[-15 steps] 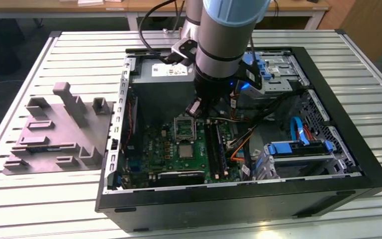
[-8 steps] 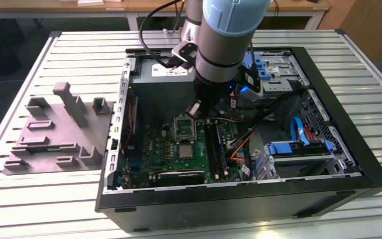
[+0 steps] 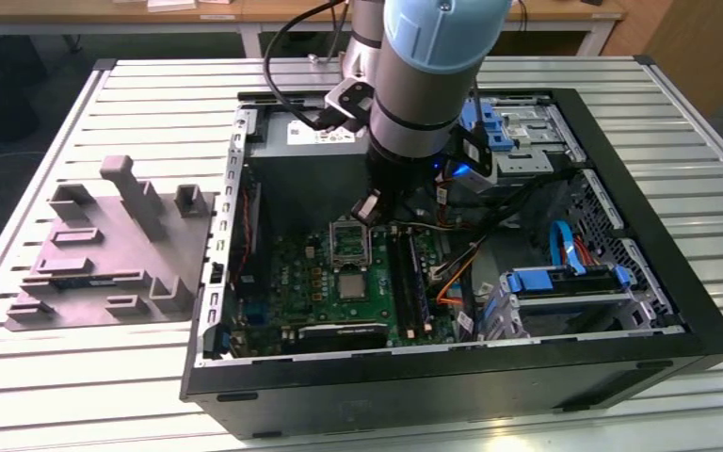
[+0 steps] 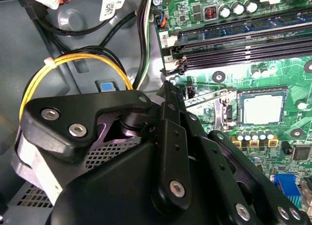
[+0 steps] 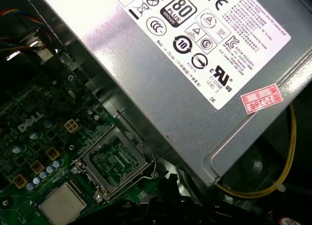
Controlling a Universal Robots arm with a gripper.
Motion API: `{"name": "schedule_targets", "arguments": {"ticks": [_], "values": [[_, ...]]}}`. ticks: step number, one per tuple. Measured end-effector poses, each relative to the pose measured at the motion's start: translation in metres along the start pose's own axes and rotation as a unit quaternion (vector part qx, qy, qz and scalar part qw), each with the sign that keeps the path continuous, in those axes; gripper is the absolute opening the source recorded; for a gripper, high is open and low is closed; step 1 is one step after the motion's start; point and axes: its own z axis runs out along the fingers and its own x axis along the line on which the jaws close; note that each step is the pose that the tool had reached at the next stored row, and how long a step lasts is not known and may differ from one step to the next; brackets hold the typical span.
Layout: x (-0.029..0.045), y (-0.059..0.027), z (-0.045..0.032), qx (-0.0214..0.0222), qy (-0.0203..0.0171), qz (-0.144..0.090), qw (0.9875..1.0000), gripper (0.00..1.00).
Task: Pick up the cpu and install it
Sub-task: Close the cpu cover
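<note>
In the exterior view, the arm point(image 3: 418, 85) reaches down into an open computer case point(image 3: 663, 311) lying on a slatted table point(image 3: 86, 395). Its gripper point(image 3: 380, 212) hangs low over the green motherboard point(image 3: 324, 282), just above the raised socket frame point(image 3: 350, 243). The cpu point(image 3: 353, 285) lies flat in the socket on the board, just past the frame toward the case's near edge, apart from the gripper. The jaws are shut on nothing. A grey fixture point(image 3: 104, 254) with upright posts stands on the table at the exterior view's left, beside the case. Blue drive brackets point(image 3: 563, 278) sit in the case at the exterior view's right. In the second wrist view, the black gripper body point(image 4: 161, 176) stands in the foreground; beyond it the cpu point(image 4: 262, 109) rests in its socket with the metal frame point(image 4: 209, 100) swung open beside it. Memory slots point(image 4: 243, 44) run across the board, and yellow wires point(image 4: 73, 64) loop over the grey case floor. In the first wrist view, the silver power supply point(image 5: 170, 73) stands alongside the board; the open frame point(image 5: 114, 159) lies near it, and the cpu point(image 5: 62, 203) sits just beside the frame, with nothing touching it.
</note>
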Motion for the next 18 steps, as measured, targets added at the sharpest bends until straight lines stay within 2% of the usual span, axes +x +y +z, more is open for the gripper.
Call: {"name": "schedule_targets", "arguments": {"ticks": [3,4,6,7,8,18], "values": [[0.0,0.0,0.0,-0.0002,-0.0002,0.0,1.0,0.11],[0.0001,-0.0001,0.0,-0.0013,-0.0013,0.0,1.0,0.11],[0.0004,-0.0004,0.0003,-0.0122,-0.0131,-0.001,0.9998,0.11],[0.0005,-0.0005,0.0009,-0.016,-0.0173,-0.001,0.9997,0.11],[0.0007,-0.0007,0.0019,-0.0172,-0.0187,-0.001,0.9997,0.11],[0.0029,-0.0014,0.012,-0.0173,-0.0185,-0.001,0.9997,0.11]]}}
